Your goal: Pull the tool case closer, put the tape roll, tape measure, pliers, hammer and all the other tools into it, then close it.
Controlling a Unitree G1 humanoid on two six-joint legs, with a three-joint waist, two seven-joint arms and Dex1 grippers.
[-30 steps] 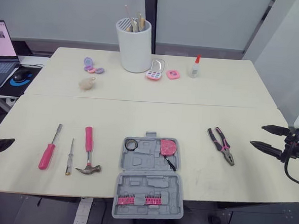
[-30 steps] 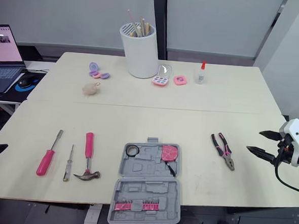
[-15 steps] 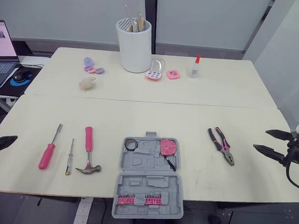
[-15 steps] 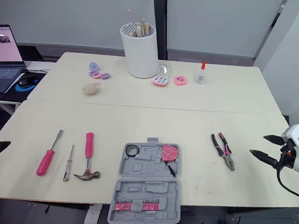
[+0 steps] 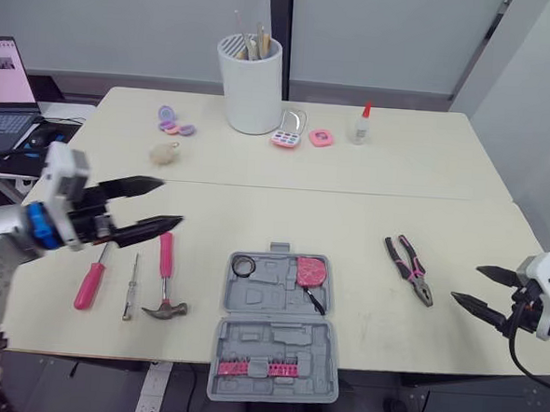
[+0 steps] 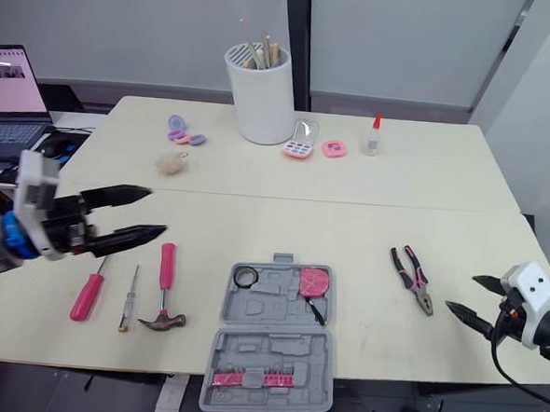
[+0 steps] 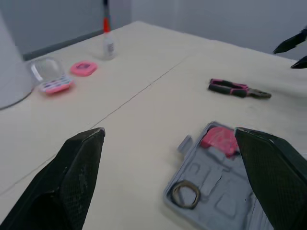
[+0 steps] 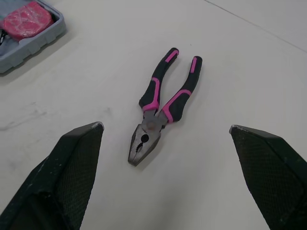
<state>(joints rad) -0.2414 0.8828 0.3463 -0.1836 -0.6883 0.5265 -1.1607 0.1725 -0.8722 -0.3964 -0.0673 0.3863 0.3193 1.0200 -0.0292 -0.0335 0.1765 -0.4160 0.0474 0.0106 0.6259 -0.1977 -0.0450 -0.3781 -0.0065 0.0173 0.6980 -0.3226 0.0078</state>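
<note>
The grey tool case (image 5: 276,341) lies open at the table's near edge, with a tape roll (image 5: 243,266) and a pink tape measure (image 5: 309,270) in its far half and a row of pink bits (image 5: 267,368) in its near half. A pink-handled hammer (image 5: 164,276), a pink screwdriver (image 5: 90,279) and a thin screwdriver (image 5: 131,287) lie left of it. Pliers (image 5: 407,268) lie to its right. My left gripper (image 5: 171,202) hovers open above the hammer's handle, pointing right. My right gripper (image 5: 466,283) is open, right of the pliers (image 8: 160,103), at the table's right edge.
A white cup of sticks (image 5: 253,83), a glue bottle (image 5: 359,123), small pink and purple cases (image 5: 285,137) and a fluffy ball (image 5: 162,153) stand on the far table. A laptop (image 5: 3,77) and mouse sit at the far left. A seam (image 5: 351,192) joins the two tabletops.
My left gripper has swung in from the left table edge to above the hammer and screwdrivers. My right gripper has drifted a little lower toward the near right edge. The tools lie as before.
</note>
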